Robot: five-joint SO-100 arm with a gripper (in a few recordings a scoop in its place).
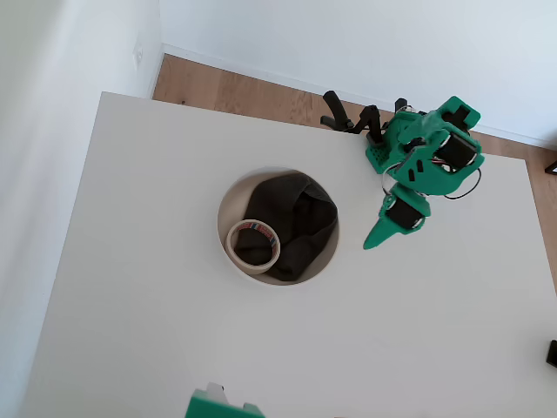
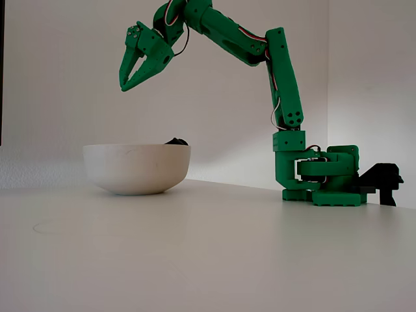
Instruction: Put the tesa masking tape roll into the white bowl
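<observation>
- In the overhead view I see the tesa masking tape roll (image 1: 253,246) lying flat inside the white bowl (image 1: 228,202), at the bowl's left side, resting against the dark cloth (image 1: 296,218) that fills the rest of it.
- My gripper (image 2: 123,86) hangs high above the bowl's rim in the fixed view, tips pointing down, nothing between them; the jaws look nearly closed, only a narrow gap showing.
- From above, the gripper (image 1: 374,244) sits to the right of the bowl, well apart from the roll, so the roll lies to its left and below.
- I judge the placing done: the roll is in the bowl and free of the gripper.
- The next move is only to pull the arm back, away from the bowl (image 2: 136,168).
</observation>
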